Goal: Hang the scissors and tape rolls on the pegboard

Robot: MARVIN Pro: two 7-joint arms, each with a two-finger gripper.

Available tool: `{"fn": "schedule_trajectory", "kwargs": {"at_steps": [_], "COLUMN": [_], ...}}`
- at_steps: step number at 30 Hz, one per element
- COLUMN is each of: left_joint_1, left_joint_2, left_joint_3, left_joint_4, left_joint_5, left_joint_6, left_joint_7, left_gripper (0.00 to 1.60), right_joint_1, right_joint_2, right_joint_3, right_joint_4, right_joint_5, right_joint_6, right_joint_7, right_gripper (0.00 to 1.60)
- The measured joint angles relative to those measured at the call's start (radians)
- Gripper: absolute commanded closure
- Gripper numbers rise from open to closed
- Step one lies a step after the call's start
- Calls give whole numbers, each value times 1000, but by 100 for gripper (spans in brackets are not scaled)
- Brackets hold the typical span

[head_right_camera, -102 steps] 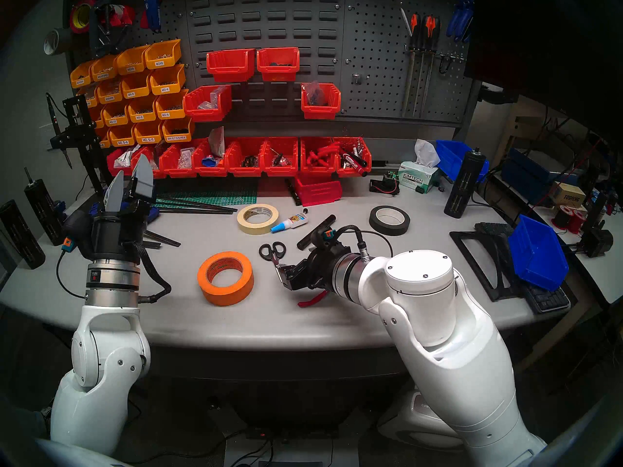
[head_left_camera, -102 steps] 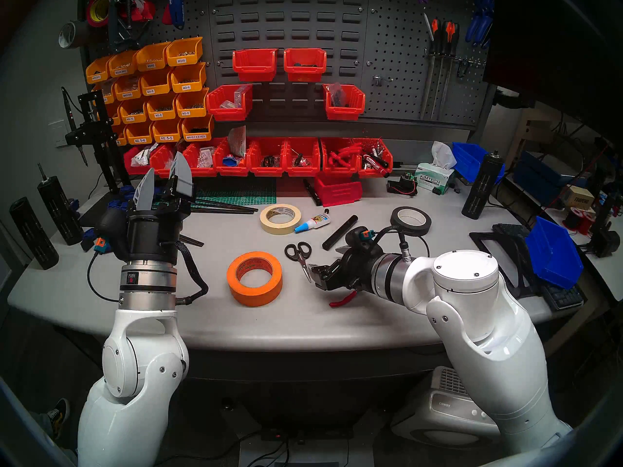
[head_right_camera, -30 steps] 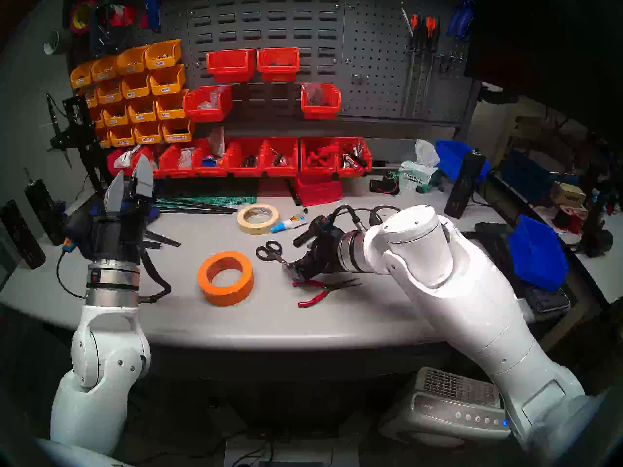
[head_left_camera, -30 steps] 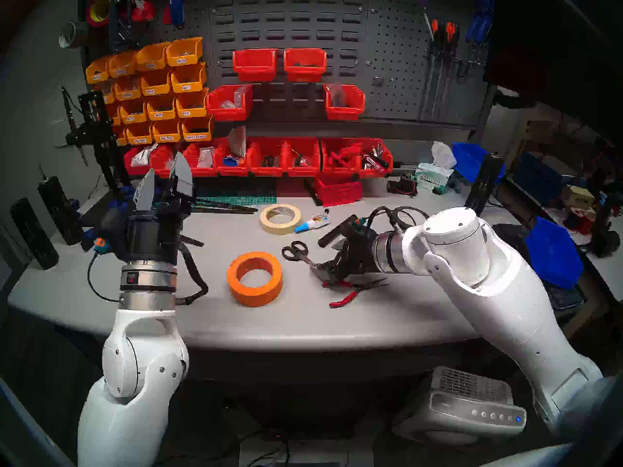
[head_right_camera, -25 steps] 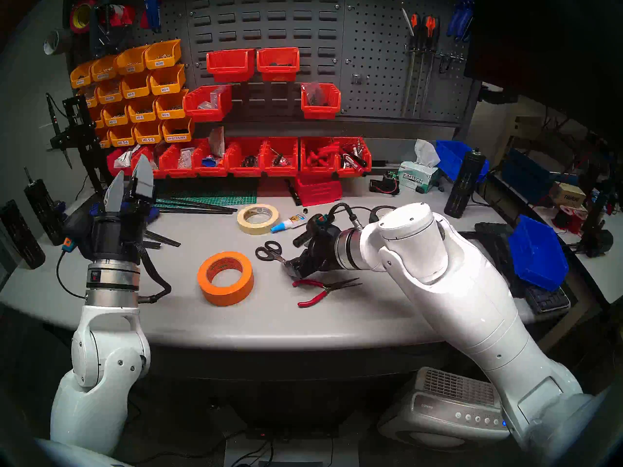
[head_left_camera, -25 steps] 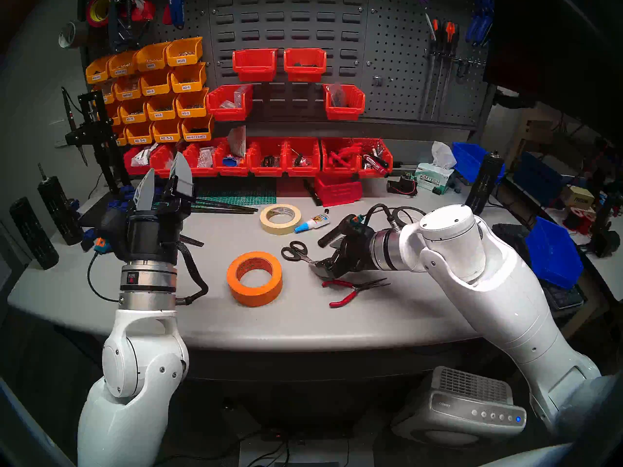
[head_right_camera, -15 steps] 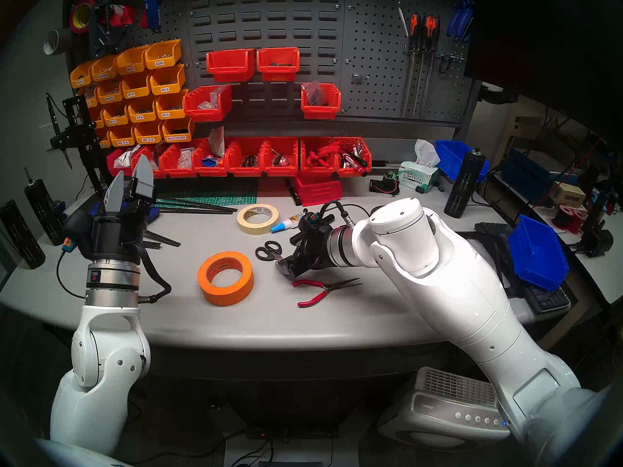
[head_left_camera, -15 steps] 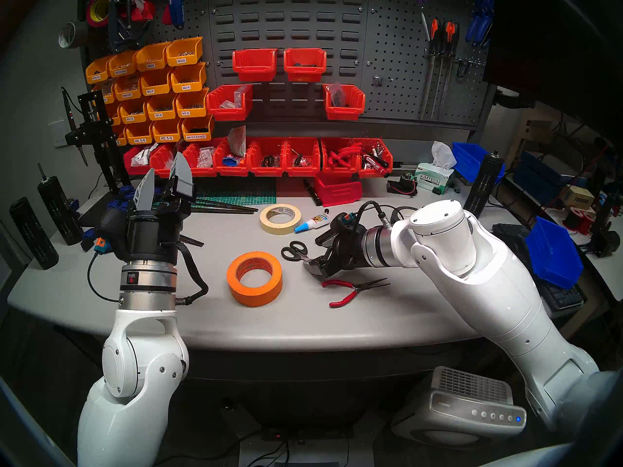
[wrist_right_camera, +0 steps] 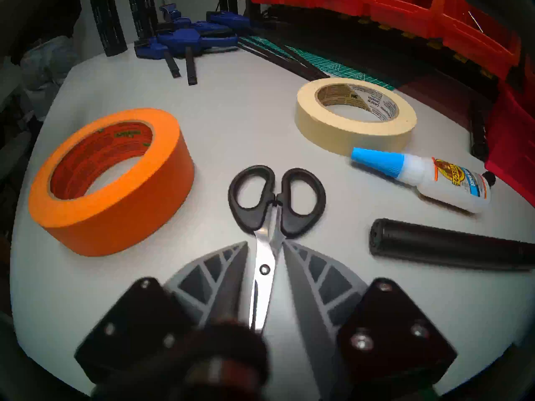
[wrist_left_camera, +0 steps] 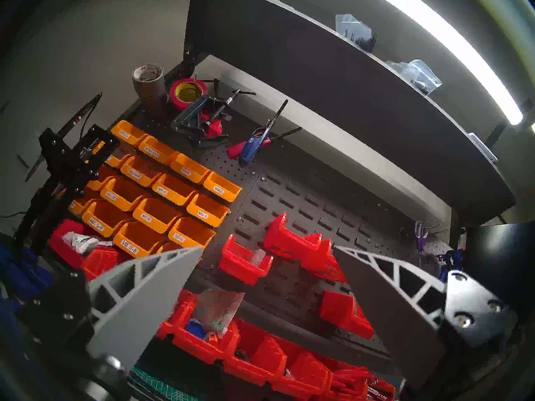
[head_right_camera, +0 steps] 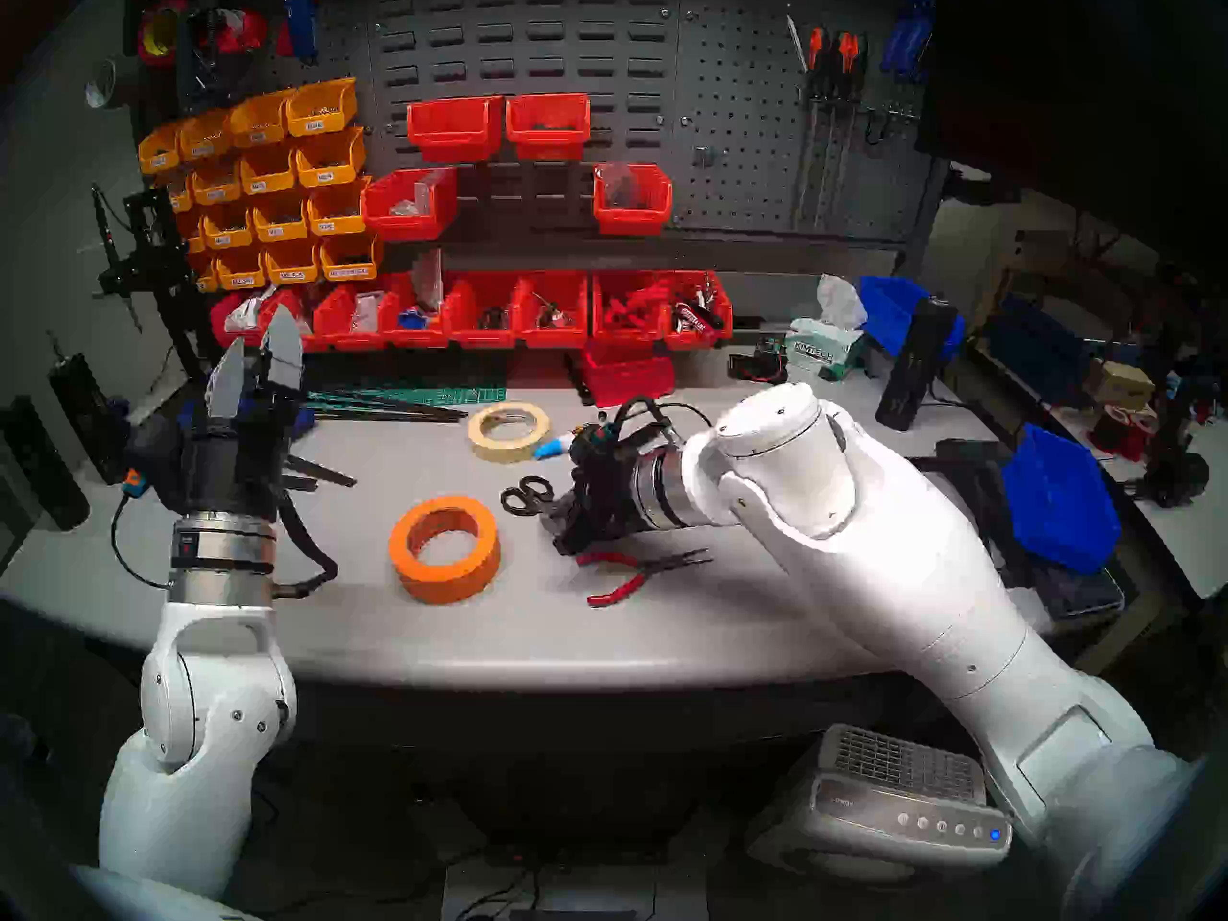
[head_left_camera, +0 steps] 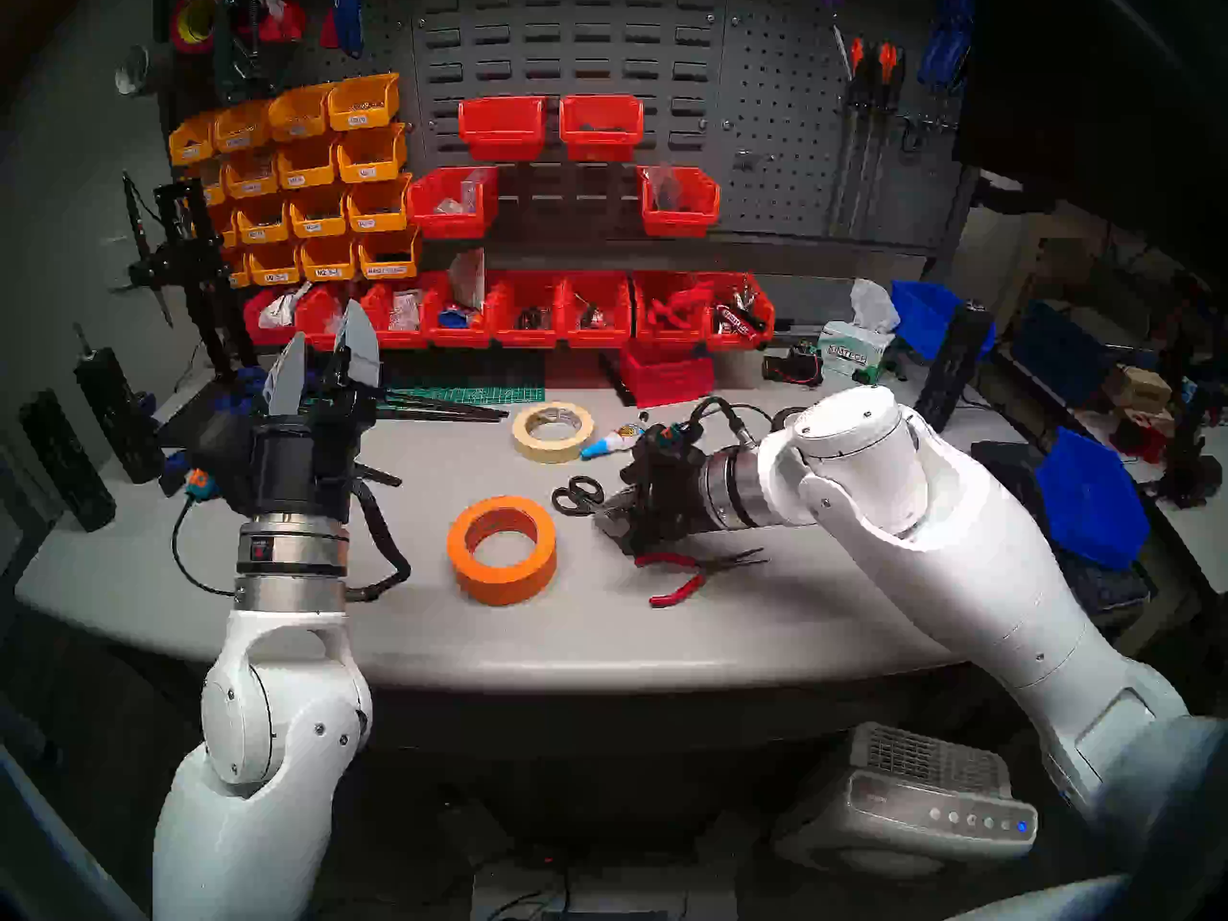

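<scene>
The black-handled scissors (wrist_right_camera: 276,200) lie flat on the grey table, and they also show in the head view (head_left_camera: 577,494). My right gripper (wrist_right_camera: 266,242) is low over the table and narrowly open. One finger stands close on each side of the silver blades, with a thin gap. The orange tape roll (head_left_camera: 502,547) lies to the left of the scissors. The cream tape ring (head_left_camera: 553,431) lies behind them. The pegboard (head_left_camera: 777,135) stands at the back right with hooks. My left gripper (head_left_camera: 325,348) is open and empty, raised at the left with its fingers pointing up.
Red-handled pliers (head_left_camera: 691,571) lie just in front of the right gripper. A glue bottle (wrist_right_camera: 419,177) and a black cylinder (wrist_right_camera: 448,247) lie to the right of the scissors. Red bins (head_left_camera: 531,315) line the back. Blue clamps (wrist_right_camera: 188,38) lie at the far left.
My right arm has swung its elbow out. Its gripper has moved along the scissors' blades toward the handles. The scissors have turned so that the blades point right. The left arm has not moved.
</scene>
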State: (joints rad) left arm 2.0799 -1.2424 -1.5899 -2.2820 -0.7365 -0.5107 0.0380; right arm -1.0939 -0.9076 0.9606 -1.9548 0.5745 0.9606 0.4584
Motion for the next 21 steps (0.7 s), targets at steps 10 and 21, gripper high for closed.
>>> {"fn": "schedule_trajectory", "kwargs": {"at_steps": [10,21], "left_joint_1": [0,0], "left_joint_2": [0,0], "left_joint_3": [0,0], "left_joint_4": [0,0], "left_joint_5": [0,0], "left_joint_6": [0,0], "left_joint_7": [0,0], "left_gripper": [0,0], "right_joint_1": [21,44], "right_joint_2": [25,46], "right_joint_3": [-21,-46], "right_joint_4": [-4,-13], "right_joint_5": [50,70], "right_joint_6": [0,0], "right_joint_7": [-18,-35], "right_gripper": [160,160]}}
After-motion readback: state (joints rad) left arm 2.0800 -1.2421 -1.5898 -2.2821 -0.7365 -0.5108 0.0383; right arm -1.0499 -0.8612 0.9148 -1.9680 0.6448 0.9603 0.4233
